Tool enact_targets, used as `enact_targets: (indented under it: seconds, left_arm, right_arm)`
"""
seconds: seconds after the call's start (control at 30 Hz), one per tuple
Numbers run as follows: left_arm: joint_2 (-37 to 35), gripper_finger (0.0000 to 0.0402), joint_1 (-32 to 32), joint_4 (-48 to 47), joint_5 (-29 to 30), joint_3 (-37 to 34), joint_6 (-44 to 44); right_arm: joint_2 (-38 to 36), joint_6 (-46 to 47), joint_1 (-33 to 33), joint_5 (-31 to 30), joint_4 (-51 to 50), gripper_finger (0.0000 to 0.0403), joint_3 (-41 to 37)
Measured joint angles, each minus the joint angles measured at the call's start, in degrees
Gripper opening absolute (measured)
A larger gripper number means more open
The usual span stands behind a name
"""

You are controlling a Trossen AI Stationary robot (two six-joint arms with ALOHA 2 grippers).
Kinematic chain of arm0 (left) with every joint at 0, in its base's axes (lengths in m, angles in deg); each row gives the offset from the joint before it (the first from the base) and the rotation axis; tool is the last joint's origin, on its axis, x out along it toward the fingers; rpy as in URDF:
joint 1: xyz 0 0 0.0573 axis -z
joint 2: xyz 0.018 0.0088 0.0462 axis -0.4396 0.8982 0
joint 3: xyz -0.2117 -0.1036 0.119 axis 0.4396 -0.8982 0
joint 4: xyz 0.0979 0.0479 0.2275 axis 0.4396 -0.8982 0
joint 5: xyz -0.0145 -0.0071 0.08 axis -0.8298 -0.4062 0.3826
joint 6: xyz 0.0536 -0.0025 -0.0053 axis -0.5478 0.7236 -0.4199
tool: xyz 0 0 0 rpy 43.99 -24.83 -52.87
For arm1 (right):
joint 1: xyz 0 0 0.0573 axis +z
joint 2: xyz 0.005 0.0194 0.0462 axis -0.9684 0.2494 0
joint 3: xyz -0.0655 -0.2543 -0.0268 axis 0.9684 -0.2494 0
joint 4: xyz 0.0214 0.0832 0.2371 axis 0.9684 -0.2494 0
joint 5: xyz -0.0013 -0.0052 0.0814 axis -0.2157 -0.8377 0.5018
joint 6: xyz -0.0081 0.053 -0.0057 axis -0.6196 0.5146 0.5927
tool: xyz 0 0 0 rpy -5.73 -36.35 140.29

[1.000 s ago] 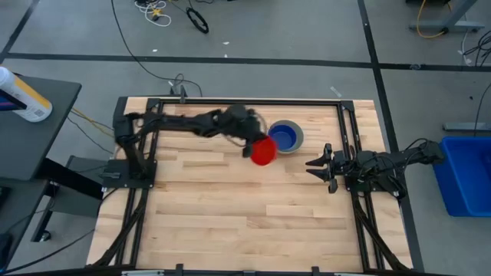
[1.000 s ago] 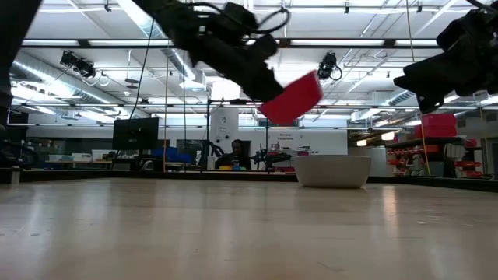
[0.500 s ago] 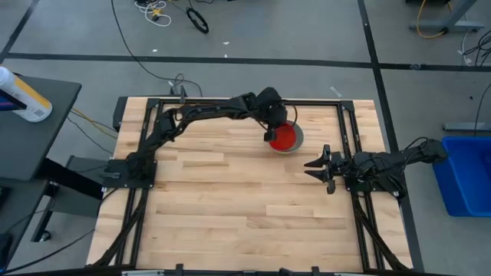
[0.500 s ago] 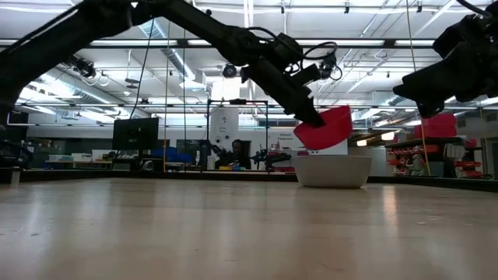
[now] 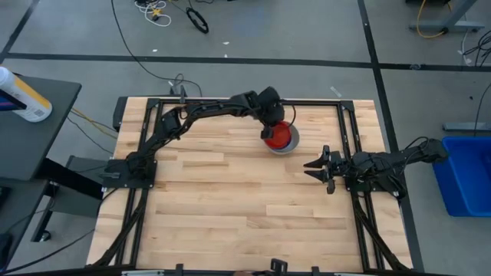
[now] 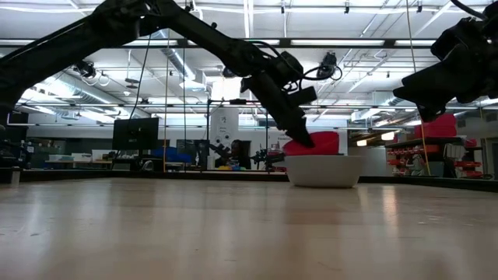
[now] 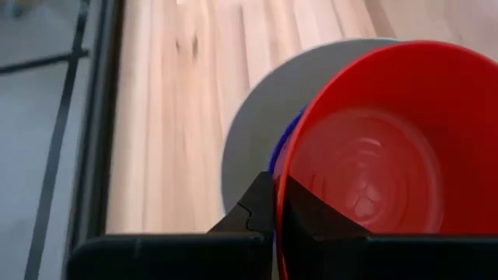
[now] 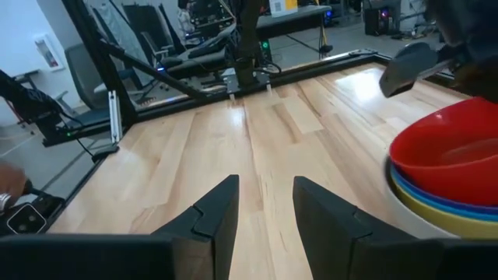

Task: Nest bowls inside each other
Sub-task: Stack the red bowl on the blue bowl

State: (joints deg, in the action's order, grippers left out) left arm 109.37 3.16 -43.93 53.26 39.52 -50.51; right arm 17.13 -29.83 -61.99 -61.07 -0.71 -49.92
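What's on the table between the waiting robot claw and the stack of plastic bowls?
Nothing: only bare wooden table lies between the right gripper and the bowl stack, seen from above.

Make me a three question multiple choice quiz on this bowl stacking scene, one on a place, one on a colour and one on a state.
1. Where is the stack of round plastic bowls?
A. the table's far middle
B. the near left corner
C. off the table

2. What colour is the top bowl?
A. green
B. red
C. white

3. How do the left gripper's jaws stand?
A. wide open
B. shut on the red bowl's rim
C. shut on nothing, away from the bowls

Answers:
1 A, since the high view shows the stack by the far edge.
2 B, since the right wrist view shows red on top.
3 B, since the left wrist view shows the fingers pinching the rim.

The right gripper waits open at the right.
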Motion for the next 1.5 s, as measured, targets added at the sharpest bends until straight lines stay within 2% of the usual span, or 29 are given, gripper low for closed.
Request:
enact_targets:
  seconds: [0.27,0.7,0.93,1.07,1.17,1.5]
  left_arm:
    - [0.0,0.0015,-0.04,-2.22,0.31,0.0,1.11]
    - [-0.2,0.0198,0.33,-1.89,-0.89,0.0,3.0]
    - [-0.25,0.0246,0.25,-1.31,1.14,4.62,2.18]
    - [-0.5,0.0242,-0.05,4.6,1.53,5.33,7.26]
    - [-0.5,0.0219,-0.08,5.25,1.69,5.2,8.98]
    - [-0.31,0.0073,0.31,5.38,2.85,3.8,12.7]
  right_arm:
    - [-0.02,0.41,0.01,0.0,1.04,0.0134,0.0]
    - [-0.02,1.48,0.02,0.0,0.77,0.0135,-0.02]
    - [-0.02,1.5,0.02,-0.02,0.28,0.0137,0.0]
    - [-0.03,1.48,0.0,-0.02,0.11,0.0135,-0.01]
    - [-0.04,1.49,0.01,-0.02,0.08,0.0136,0.0]
    - [-0.04,1.46,0.0,-0.02,-0.02,0.0134,0.0]
